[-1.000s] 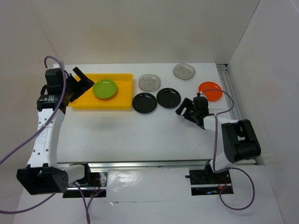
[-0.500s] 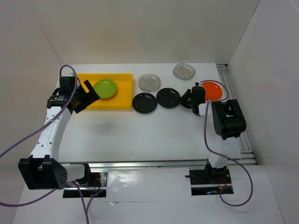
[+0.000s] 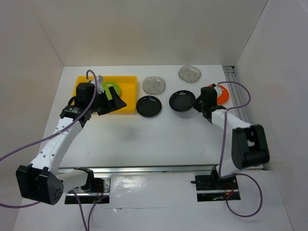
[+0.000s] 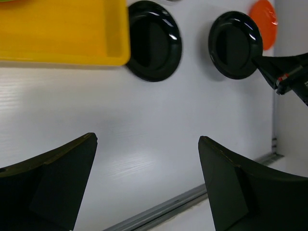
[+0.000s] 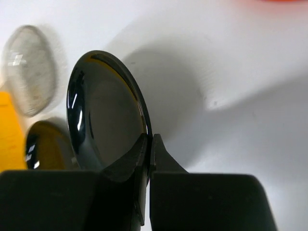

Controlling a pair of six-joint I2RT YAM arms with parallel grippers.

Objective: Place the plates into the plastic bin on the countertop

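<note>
Bright light, soft shadows, glare on black plate, blurred background

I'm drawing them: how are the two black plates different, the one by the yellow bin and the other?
The black plate by the yellow bin lies loose and flat on the table; the other black plate is pinched at its rim by the right pincer and seems tipped up. The first sits beside the bin; the second is nearer the orange plate. Both are round, glossy and black.
</note>
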